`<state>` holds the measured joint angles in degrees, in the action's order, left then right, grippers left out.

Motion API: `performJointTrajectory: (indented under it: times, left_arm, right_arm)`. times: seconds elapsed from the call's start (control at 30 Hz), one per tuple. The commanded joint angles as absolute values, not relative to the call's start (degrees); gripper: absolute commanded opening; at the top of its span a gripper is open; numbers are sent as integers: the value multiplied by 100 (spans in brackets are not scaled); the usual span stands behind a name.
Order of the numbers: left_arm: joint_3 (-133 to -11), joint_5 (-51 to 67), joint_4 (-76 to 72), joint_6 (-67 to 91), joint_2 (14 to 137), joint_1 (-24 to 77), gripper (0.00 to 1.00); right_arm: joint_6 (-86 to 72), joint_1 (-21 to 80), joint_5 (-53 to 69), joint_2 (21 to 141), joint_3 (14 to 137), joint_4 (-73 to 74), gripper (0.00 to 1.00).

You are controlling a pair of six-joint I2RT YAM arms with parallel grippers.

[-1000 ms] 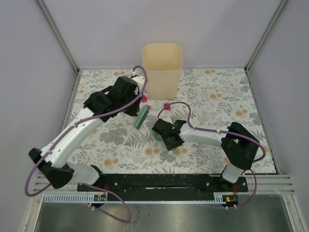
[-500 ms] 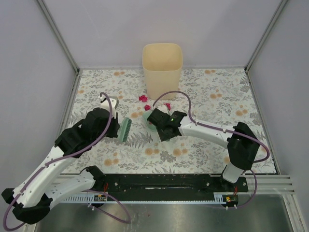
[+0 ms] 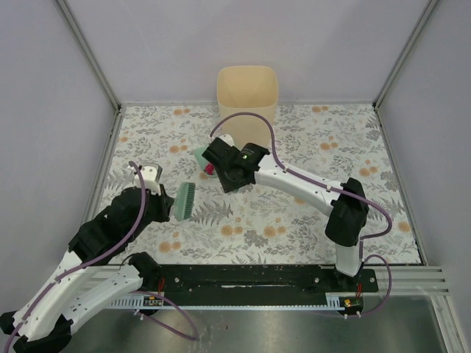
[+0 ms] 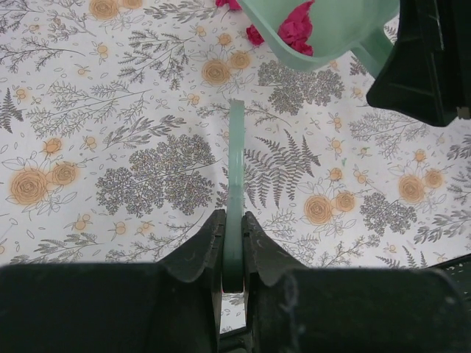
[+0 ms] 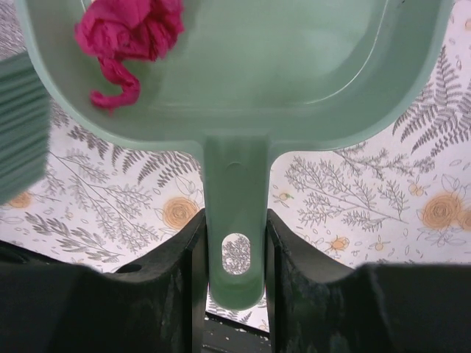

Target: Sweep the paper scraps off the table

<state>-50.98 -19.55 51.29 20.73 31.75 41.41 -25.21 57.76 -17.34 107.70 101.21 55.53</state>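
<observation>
My left gripper (image 3: 168, 207) is shut on the handle of a green brush (image 3: 185, 200), held edge-on over the table (image 3: 316, 140); the left wrist view shows the handle between the jaws (image 4: 234, 220). My right gripper (image 3: 221, 165) is shut on the handle of a green dustpan (image 3: 201, 157), seen in the right wrist view (image 5: 235, 220). Crumpled magenta paper scraps (image 5: 129, 33) lie inside the dustpan (image 5: 250, 73). In the left wrist view, two more scraps (image 4: 254, 34) lie on the cloth just beside the pan's edge (image 4: 324, 29).
A beige bin (image 3: 247, 103) stands at the far middle of the table, just behind the dustpan. Metal rails frame the table. The brush head (image 5: 18, 125) shows at the left edge of the right wrist view.
My left arm has pulled back toward the near left with the brush. My right arm has carried the dustpan to the far left, toward the front of the bin.
</observation>
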Motion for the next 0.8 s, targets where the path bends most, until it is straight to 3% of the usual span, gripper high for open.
performJointTrajectory:
  times: [0.0, 0.47, 0.77]
  left_arm:
    - [-5186, -2136, 4834, 2337, 2866, 4122, 0]
    - [-4931, -2320, 4728, 2531, 2663, 4131, 0]
    - [-4904, -2259, 4685, 2496, 2698, 4131, 0]
  right_arm:
    - [-2277, 5696, -1864, 11047, 11204, 6055, 0]
    - [-1846, 5054, -1284, 12532, 14904, 7198, 0]
    - [-1758, 4562, -572, 12551, 15425, 6663, 0]
